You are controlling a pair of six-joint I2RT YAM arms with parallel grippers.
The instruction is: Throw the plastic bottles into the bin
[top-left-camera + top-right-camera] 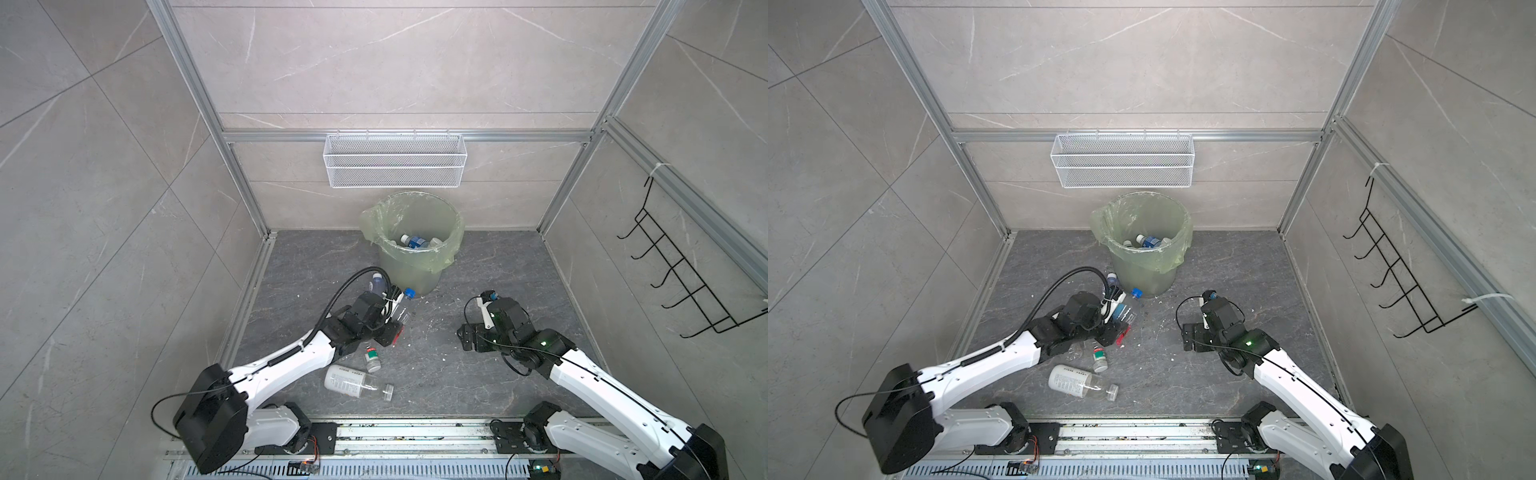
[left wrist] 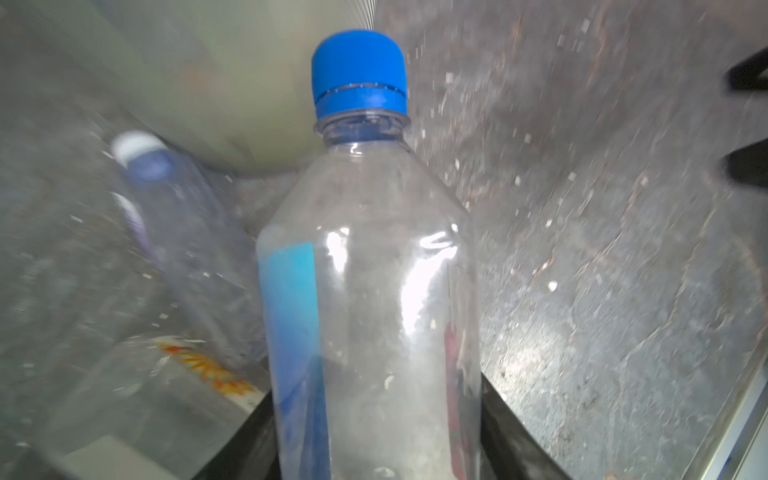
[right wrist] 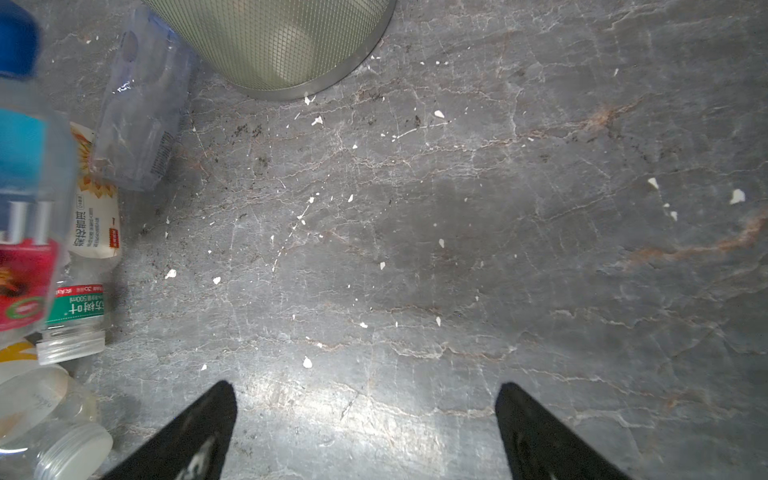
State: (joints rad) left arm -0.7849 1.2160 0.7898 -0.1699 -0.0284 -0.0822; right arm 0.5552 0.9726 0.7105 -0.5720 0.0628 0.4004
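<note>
Bottles (image 1: pixel 415 242) lie inside the bin (image 1: pixel 420 276); left pincer (image 1: pixel 394 329) grips a blue-capped bottle (image 2: pixel 365 291), right pincer (image 3: pixel 365 390) stands open.

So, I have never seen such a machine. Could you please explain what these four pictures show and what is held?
These are two white-and-black robot arms, each ending in a two-fingered gripper. Two pictures look down on the whole scene from above, almost alike; the other two come from a camera on each arm's wrist. The left gripper is shut on a clear bottle with a blue cap, seen close in the left wrist picture. The right gripper is open and empty, with only the dark stone floor before it. At the back stands the bin, lined with a green bag, with some bottles inside. More lie on the floor by the left arm, such as a white-labelled bottle and a smaller green-labelled bottle.
</note>
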